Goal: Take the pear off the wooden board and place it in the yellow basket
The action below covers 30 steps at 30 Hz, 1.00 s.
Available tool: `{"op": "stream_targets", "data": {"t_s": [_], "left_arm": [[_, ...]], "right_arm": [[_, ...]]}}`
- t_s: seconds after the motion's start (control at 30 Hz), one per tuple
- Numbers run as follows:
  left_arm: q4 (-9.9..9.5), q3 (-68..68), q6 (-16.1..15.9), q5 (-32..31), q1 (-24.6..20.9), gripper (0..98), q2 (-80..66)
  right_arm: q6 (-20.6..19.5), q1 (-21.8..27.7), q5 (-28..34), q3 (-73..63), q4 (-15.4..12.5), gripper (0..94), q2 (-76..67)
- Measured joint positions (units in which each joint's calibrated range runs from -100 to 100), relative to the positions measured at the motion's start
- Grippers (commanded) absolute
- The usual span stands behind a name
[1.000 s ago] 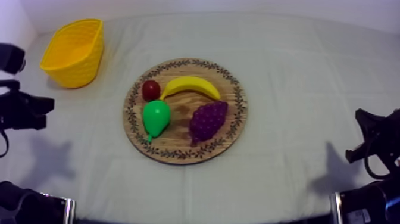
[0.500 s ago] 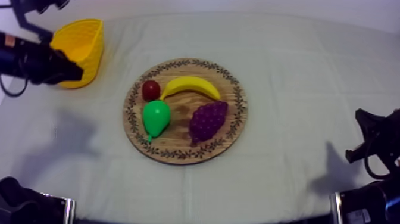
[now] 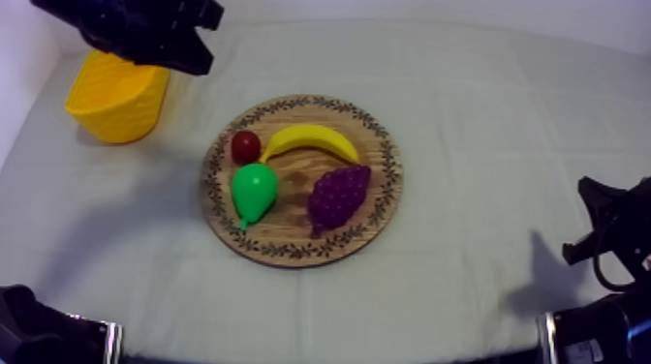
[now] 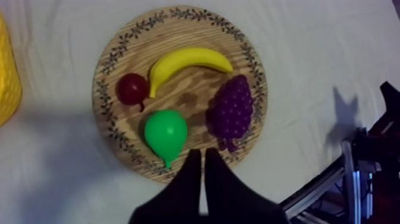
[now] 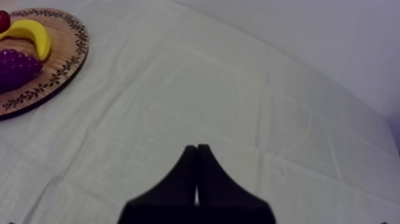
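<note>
The green pear (image 3: 254, 191) lies on the round wooden board (image 3: 383, 155), at its front left, stalk end toward the table's front. Around it on the board are a small red fruit (image 3: 245, 146), a banana (image 3: 310, 140) and a bunch of grapes (image 3: 339, 194). The yellow basket (image 3: 116, 97) stands at the back left. My left arm (image 3: 145, 34) hangs high over the basket's far rim. My left gripper (image 4: 199, 158) is shut on nothing, well above the table's back left. My right gripper (image 5: 196, 152) is shut over bare cloth.
My right arm (image 3: 610, 232) rests low at the table's right side, far from the board. Bare cloth (image 3: 504, 126) stretches between the board and that arm. The basket's wall (image 4: 7, 77) stands beside the board in the left wrist view.
My left arm has risen from the table's left side and swung up and rightward over the basket. The fruit, board, basket and right arm have not moved.
</note>
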Motion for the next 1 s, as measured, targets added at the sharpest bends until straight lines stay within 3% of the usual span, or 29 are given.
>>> {"op": "stream_targets", "data": {"t_s": [0.6, 0.83, 0.93, 1.0], "left_arm": [[-2.57, -10.24, 14.14, 7.12, 2.15, 0.0, 7.45], [-3.19, -11.94, 15.13, 7.5, 2.62, 0.2, 8.76], [-3.41, -12.14, 15.59, 7.81, 2.6, 4.4, 9.12], [-3.29, -11.91, 15.6, 7.85, 2.57, 12.1, 9.13]], "right_arm": [[0.0, 0.0, 0.0, 0.0, 0.0, 0.2, 0.0], [0.0, 0.0, 0.0, 0.0, 0.0, 0.2, 0.0], [0.03, 0.0, 0.0, 0.0, 0.0, 0.2, 0.0], [0.03, 0.0, 0.0, 0.0, 0.0, 0.2, 0.0]]}}
